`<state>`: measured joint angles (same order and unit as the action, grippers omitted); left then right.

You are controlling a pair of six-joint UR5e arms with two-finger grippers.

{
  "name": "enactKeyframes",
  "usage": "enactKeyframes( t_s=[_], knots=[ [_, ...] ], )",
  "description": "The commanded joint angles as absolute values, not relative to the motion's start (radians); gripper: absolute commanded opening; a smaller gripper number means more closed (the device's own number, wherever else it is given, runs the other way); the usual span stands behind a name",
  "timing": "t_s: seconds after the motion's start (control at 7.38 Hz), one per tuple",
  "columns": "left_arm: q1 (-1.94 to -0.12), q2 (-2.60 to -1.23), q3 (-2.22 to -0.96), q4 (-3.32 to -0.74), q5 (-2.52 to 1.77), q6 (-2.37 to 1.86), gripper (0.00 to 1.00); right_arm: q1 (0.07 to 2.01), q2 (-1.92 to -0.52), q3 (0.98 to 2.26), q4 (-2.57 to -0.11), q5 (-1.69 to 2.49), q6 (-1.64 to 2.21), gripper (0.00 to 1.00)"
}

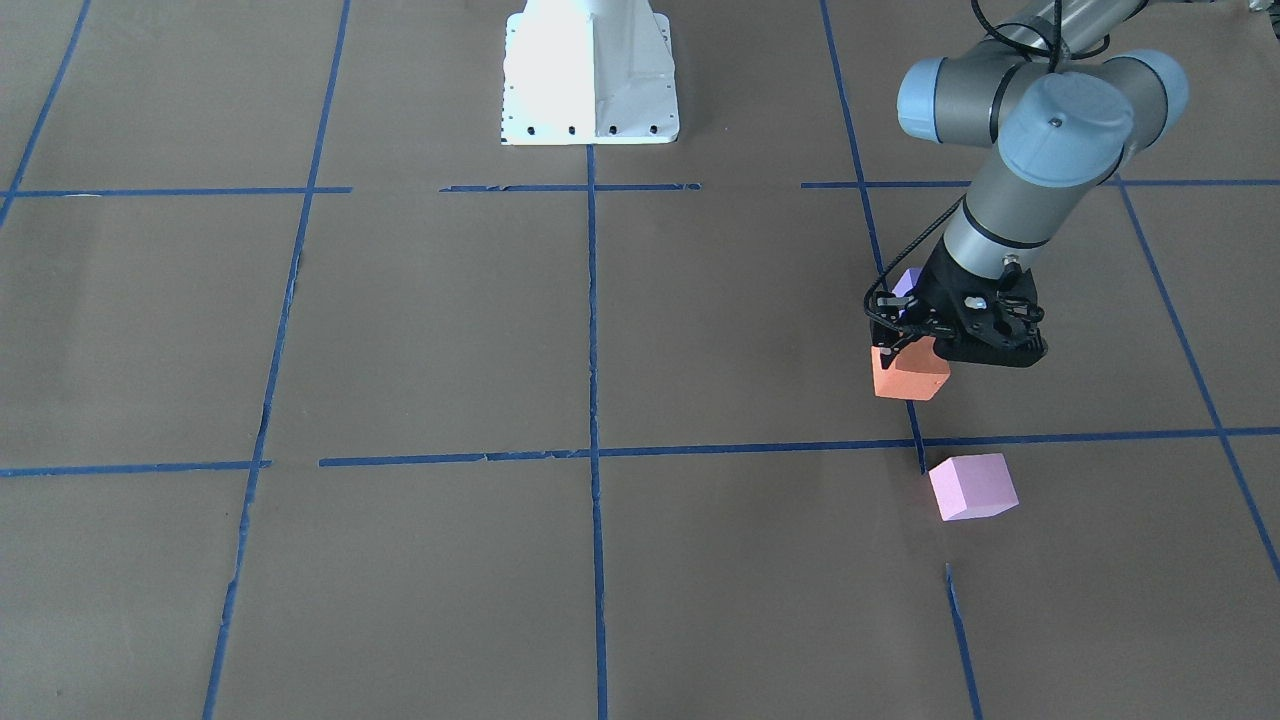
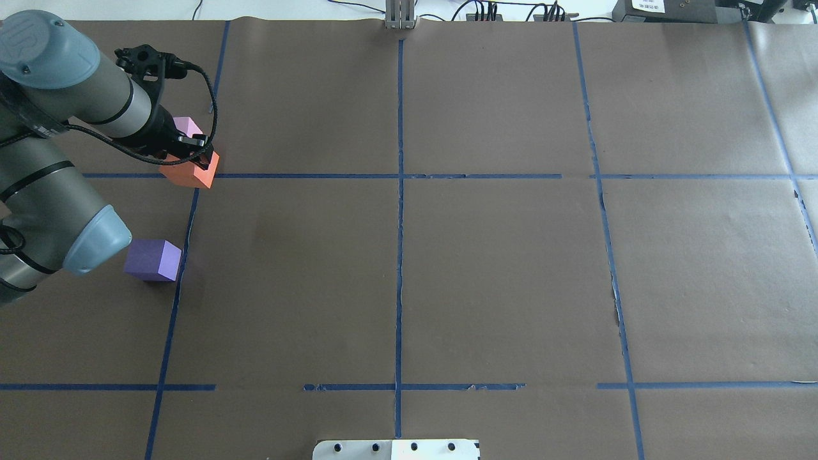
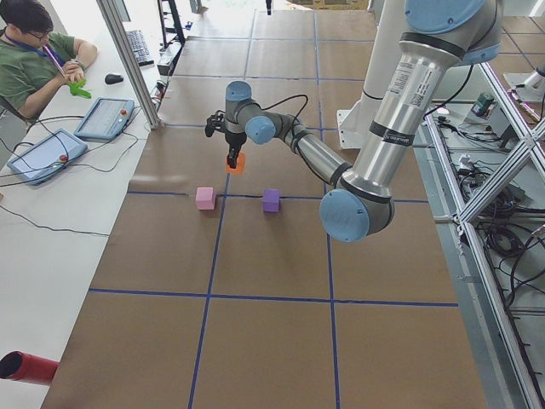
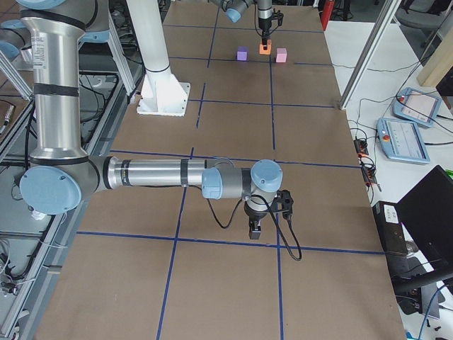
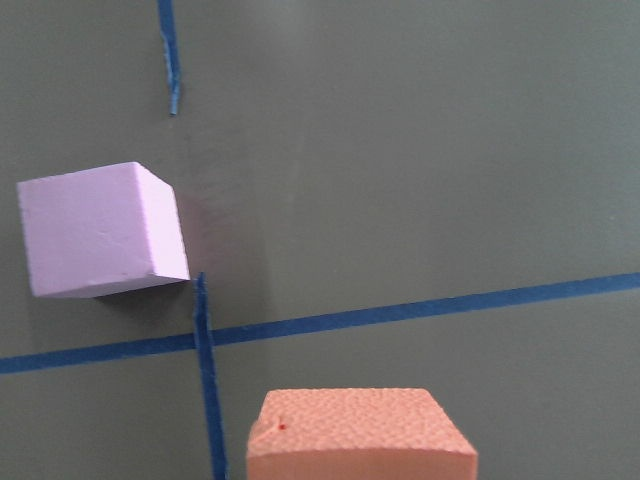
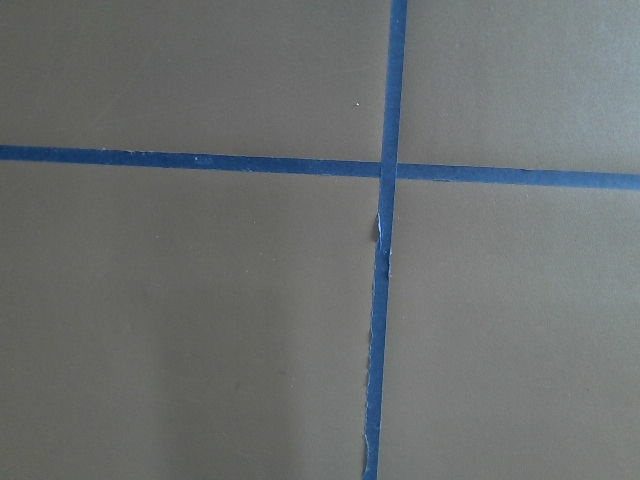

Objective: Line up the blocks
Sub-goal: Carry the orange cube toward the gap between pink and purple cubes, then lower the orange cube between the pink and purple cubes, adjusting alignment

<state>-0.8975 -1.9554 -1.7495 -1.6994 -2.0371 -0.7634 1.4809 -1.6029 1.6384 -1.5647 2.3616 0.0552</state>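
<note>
My left gripper [image 1: 905,350] is shut on the orange block [image 1: 910,372] and holds it well above the brown table; it also shows in the overhead view [image 2: 190,172]. The light pink block [image 1: 972,487] lies on the table just beyond it, seen in the left wrist view [image 5: 100,230] up and left of the orange block [image 5: 360,435]. The violet-purple block [image 2: 153,260] sits on the robot's side, partly hidden behind the gripper in the front view [image 1: 908,283]. My right gripper [image 4: 255,230] hangs over a tape crossing far from the blocks; I cannot tell whether it is open or shut.
Blue tape lines [image 2: 400,176] divide the brown paper table into squares. The white robot base [image 1: 590,70] stands at the robot's edge. An operator [image 3: 34,68] sits at the far side with tablets [image 3: 106,118]. A red tube [image 3: 25,366] lies off the table.
</note>
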Motion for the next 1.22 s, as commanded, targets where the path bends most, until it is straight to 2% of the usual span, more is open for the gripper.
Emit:
enactKeyframes(
  t_s=[0.0, 0.41, 1.08],
  knots=[
    [-0.928, -1.945, -1.694, -1.686, -2.037, -0.684, 0.0, 1.482, -1.601, 1.64, -1.565, 2.362, 0.055, 1.0],
    [-0.928, -1.947, -1.594, -1.684, -2.095, -0.649, 0.0, 1.482, -1.603, 1.64, -1.565, 2.361, 0.055, 1.0],
    [-0.939, -1.942, -1.588, -1.644, -2.18, -0.664, 0.0, 1.482, -1.601, 1.64, -1.565, 2.362, 0.055, 1.0]
  ],
)
